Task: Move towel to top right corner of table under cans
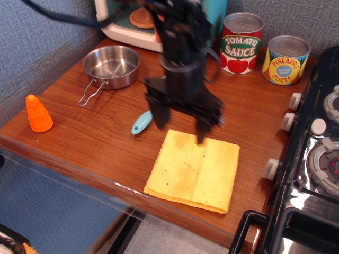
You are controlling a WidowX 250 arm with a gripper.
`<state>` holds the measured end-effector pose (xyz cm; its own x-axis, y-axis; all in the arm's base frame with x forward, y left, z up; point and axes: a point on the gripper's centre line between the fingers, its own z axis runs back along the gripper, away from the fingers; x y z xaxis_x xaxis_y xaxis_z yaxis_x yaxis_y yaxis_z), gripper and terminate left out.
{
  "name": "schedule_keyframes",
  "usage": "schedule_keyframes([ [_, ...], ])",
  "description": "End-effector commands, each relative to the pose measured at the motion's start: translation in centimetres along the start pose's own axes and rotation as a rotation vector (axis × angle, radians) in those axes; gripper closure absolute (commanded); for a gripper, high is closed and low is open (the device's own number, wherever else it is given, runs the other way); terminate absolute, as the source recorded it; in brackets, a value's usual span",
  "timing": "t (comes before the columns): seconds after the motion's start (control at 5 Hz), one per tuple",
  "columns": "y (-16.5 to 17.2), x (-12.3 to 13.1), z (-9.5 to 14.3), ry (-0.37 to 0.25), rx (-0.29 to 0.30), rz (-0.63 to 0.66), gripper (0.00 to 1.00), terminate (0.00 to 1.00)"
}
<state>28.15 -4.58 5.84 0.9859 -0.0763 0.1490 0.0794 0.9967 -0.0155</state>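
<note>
The yellow towel (195,172) lies flat and folded near the front edge of the brown table (90,138). My black gripper (180,128) is open, its two fingers spread wide just above the towel's far edge, one finger near the left corner, the other over the towel's top middle. It holds nothing. The red Tomato Sauce can (241,43) and the yellow-and-blue Pineapple Slices can (285,60) stand upright at the back right of the table, apart from the towel.
A steel pan (112,66) sits at the back left. A blue-handled spoon (142,122) lies partly hidden behind my arm. An orange cone (38,113) stands at the left edge. A toy microwave (139,21) is at the back, a black stove (313,159) on the right.
</note>
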Motion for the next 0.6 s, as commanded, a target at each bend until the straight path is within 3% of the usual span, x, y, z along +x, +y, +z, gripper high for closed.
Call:
schedule_keyframes([
  [0.0, -3.0, -1.8, -1.0, -0.026, -0.01, 0.034, 0.0, 0.0],
  [0.4, -2.9, -2.3, -5.1, 0.062, 0.039, 0.036, 0.0, 0.0],
])
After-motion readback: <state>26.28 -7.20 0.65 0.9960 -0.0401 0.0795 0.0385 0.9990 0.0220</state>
